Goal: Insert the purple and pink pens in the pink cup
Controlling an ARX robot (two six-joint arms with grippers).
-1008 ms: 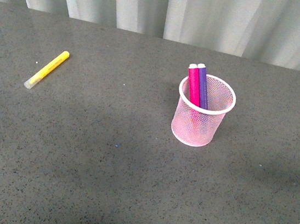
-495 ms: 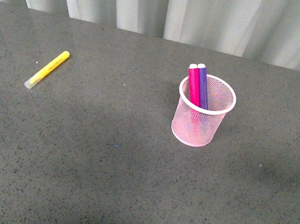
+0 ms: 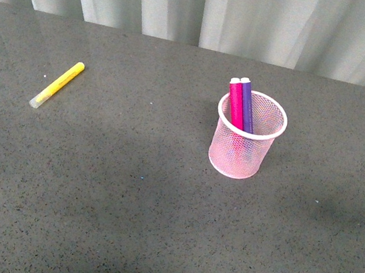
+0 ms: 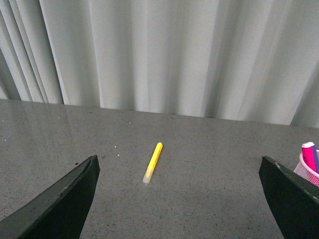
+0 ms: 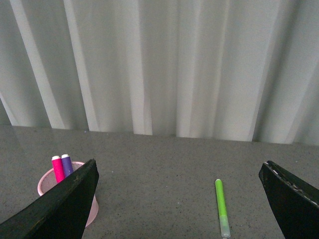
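A green marker (image 5: 221, 206) lies on the dark speckled table (image 3: 124, 223), seen only by the right wrist camera; the front view misses it and shows neither arm. The pink pen (image 3: 235, 104) and purple pen (image 3: 246, 105) stand side by side, leaning in the pink cup (image 3: 245, 145), a mesh holder right of centre. A yellow marker (image 3: 57, 84) lies well apart at far left. Left gripper (image 4: 179, 199) and right gripper (image 5: 179, 199) both gape wide, empty, over open tabletop before a pale curtain (image 3: 205, 12).
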